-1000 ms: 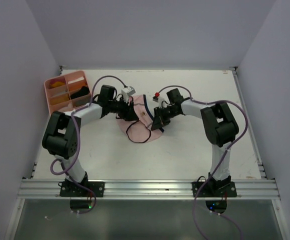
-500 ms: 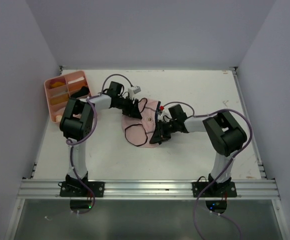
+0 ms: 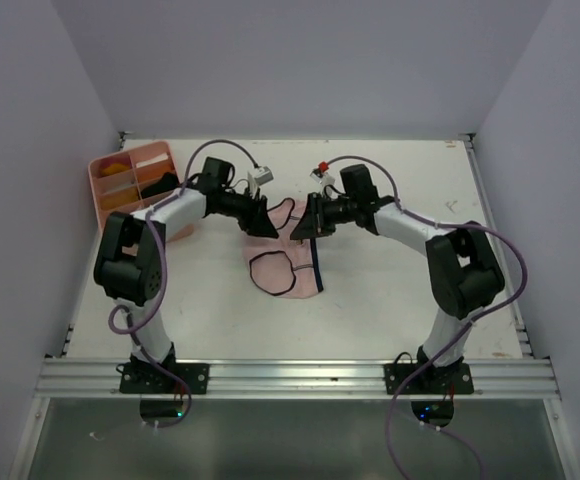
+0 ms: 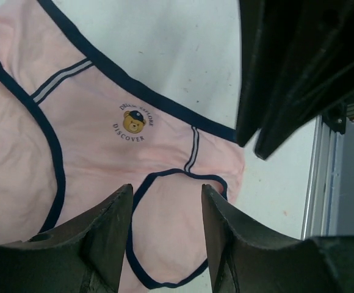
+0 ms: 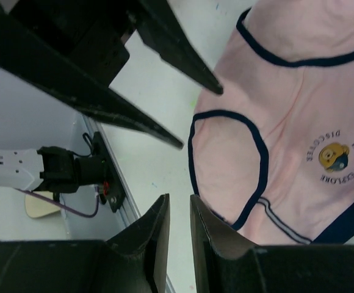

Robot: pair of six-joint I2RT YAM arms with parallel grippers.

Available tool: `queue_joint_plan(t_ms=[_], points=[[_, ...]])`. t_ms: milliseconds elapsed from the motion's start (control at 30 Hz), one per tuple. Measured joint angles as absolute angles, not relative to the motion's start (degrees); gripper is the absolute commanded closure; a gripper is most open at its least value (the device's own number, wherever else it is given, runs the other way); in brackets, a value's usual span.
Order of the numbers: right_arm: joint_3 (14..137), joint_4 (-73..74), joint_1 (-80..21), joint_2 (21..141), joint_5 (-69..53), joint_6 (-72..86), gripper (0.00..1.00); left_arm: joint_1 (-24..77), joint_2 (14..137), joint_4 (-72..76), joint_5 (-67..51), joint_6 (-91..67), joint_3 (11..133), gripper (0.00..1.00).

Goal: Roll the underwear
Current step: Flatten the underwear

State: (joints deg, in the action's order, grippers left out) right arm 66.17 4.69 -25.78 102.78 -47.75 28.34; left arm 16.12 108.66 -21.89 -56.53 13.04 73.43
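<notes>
A: Risk from here?
B: A skewed roll was judged likely. The left gripper (image 4: 165, 198) and right gripper (image 5: 178, 207) were held close together over the middle of the underwear (image 3: 288, 262), so the outer sides could be left behind. A single thin layer could also be pinched alone, or the two grippers knocked together.
A: Jaws?
B: Left was held apart, with nothing gripped. Right was parted by only a slit, with nothing seen in it.
A: Cloth?
B: Pale pink, dark-edged, bear print (image 4: 133, 122). It was laid mostly flat and unrolled at the middle of the table (image 3: 400, 290), slightly wrinkled.
</notes>
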Motion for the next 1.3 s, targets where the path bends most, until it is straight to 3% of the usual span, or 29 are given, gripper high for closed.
queue_joint_plan(t_ms=[400, 667, 867, 1133, 1300], points=[[66.4, 0.5, -25.3, 118.3, -48.8, 28.5, 0.78, 12.0, 113.6, -18.0, -59.2, 8.4, 63.4, 0.49], [58.1, -5.5, -23.2, 117.2, -51.9, 32.9, 0.74, 10.8, 118.1, -17.1, -66.1, 8.1, 64.8, 0.5], [57.8, -0.5, -22.7, 114.3, -52.1, 30.8, 0.7, 10.9, 117.1, -20.3, -67.1, 12.1, 64.7, 0.49], [71.5, 18.0, -21.9, 104.6, -53.3, 16.6, 0.69, 12.7, 94.3, -27.0, -54.2, 30.4, 60.7, 0.47], [78.6, 20.6, -21.7, 106.1, -53.6, 13.0, 0.7, 25.4, 80.6, -22.9, -40.9, 40.1, 53.4, 0.47]])
